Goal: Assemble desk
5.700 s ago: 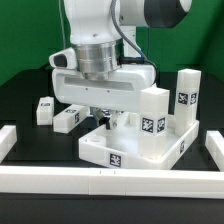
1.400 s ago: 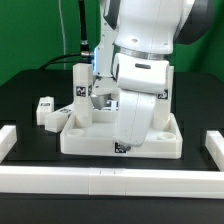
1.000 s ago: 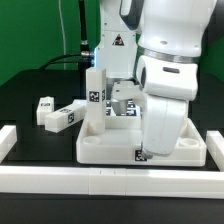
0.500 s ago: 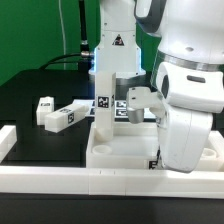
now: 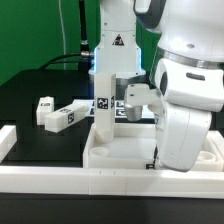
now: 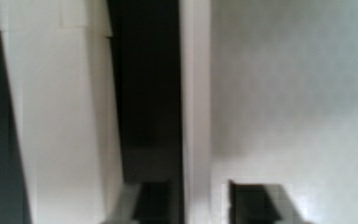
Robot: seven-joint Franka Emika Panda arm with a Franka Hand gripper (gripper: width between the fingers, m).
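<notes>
The white tabletop [image 5: 115, 160] lies close behind the front rail. One white leg [image 5: 101, 95] with a marker stands upright near the tabletop's corner on the exterior view's left. My gripper [image 5: 156, 160] reaches down at the tabletop's front rim, and the arm's bulk hides the tray's right side. In the blurred wrist view the gripper [image 6: 204, 205] straddles a white rim [image 6: 195, 100]. One dark finger [image 6: 155, 205] lies against the rim, and a thin gap shows at the other. Two loose legs [image 5: 45, 108] [image 5: 64, 117] lie on the black table on the exterior view's left.
A long white border rail [image 5: 60, 185] runs along the front edge, with a short end piece [image 5: 8, 140] on the exterior view's left. The robot's base stands behind the tabletop. A green backdrop closes off the rear.
Over the last second the tabletop, with its upright leg, slid toward the front rail and the exterior view's right, together with the arm. Since half a second ago it has barely moved.
</notes>
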